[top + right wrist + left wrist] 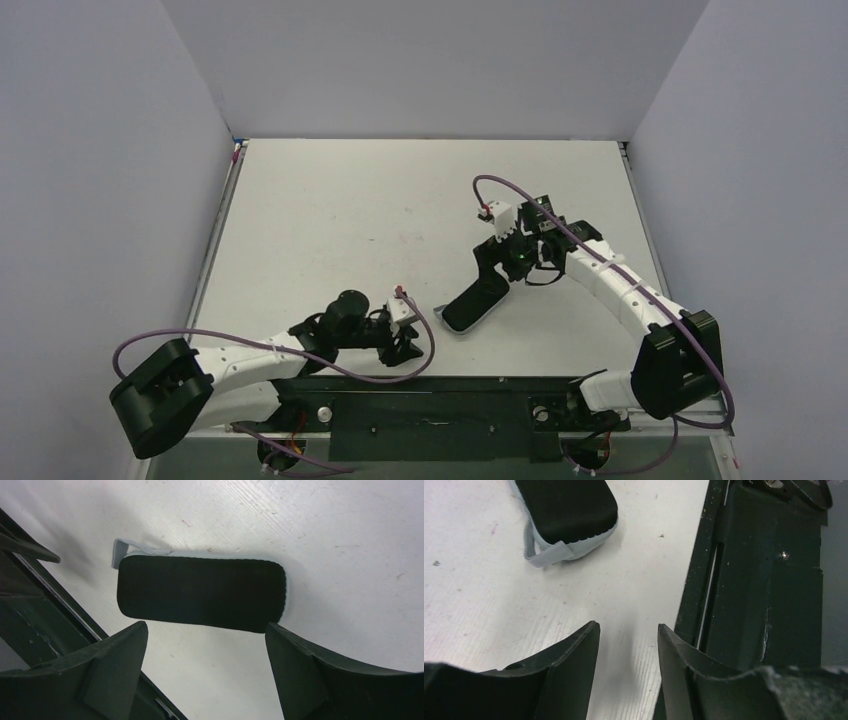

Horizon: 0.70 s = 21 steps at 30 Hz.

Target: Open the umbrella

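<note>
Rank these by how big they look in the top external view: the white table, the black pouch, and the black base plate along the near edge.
Largest to smallest:
1. white table
2. black base plate
3. black pouch
No close calls here.

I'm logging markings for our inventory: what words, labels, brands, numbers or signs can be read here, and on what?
None can be read. The black pouch, its grey strap, the white table and the black base plate show no lettering in any view.
</note>
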Available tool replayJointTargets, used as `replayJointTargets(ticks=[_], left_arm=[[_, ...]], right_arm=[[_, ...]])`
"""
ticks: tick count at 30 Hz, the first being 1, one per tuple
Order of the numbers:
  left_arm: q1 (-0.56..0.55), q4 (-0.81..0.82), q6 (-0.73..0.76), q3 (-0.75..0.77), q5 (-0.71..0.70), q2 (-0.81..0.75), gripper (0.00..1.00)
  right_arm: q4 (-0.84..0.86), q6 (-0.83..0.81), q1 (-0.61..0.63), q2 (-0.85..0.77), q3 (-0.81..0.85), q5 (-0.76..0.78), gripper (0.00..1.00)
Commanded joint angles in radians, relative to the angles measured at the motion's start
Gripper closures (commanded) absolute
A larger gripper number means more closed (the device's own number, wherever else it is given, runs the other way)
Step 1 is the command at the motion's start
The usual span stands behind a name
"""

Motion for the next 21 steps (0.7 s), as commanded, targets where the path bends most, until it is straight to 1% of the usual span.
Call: replayJointTargets(ticks=[1, 2, 4, 5, 7, 9, 13, 21], left_arm=[[-0.047, 0.225, 0.02, -0.033, -0.031, 0.057, 0.57], [-0.058, 0.266, 0.003, -0.036, -0.035, 0.083, 0.57], [-0.067, 0.322, -0.024, -0.039, -0.038, 0.13, 0.59], [-0.069, 0.338, -0.03, -0.036, -0.037, 0.145, 0.61], [-0.077, 0.391, -0.037, -0.026, -0.045, 0.195, 0.62], [-0.078, 0.435, -0.045, -0.012, -0.06, 0.246, 0.63], [-0.079, 0.503, -0.049, 0.031, -0.082, 0.366, 0.63], [-0.079, 0.559, -0.002, 0.114, -0.091, 0.497, 0.64]], right_arm=[[0.173, 0.16, 0.089, 0.001, -0.032, 0.04, 0.18], [0.175, 0.162, 0.1, 0.002, -0.04, 0.02, 0.2], [0.183, 0.161, 0.123, 0.008, -0.059, 0.006, 0.28], [0.186, 0.158, 0.133, 0.017, -0.066, 0.005, 0.36], [0.192, 0.134, 0.134, 0.033, -0.091, 0.006, 0.44], [0.183, 0.091, 0.128, 0.053, -0.106, 0.01, 0.49], [0.142, 0.0, 0.11, 0.101, -0.115, 0.016, 0.52], [0.075, -0.132, 0.093, 0.206, -0.078, 0.01, 0.55]])
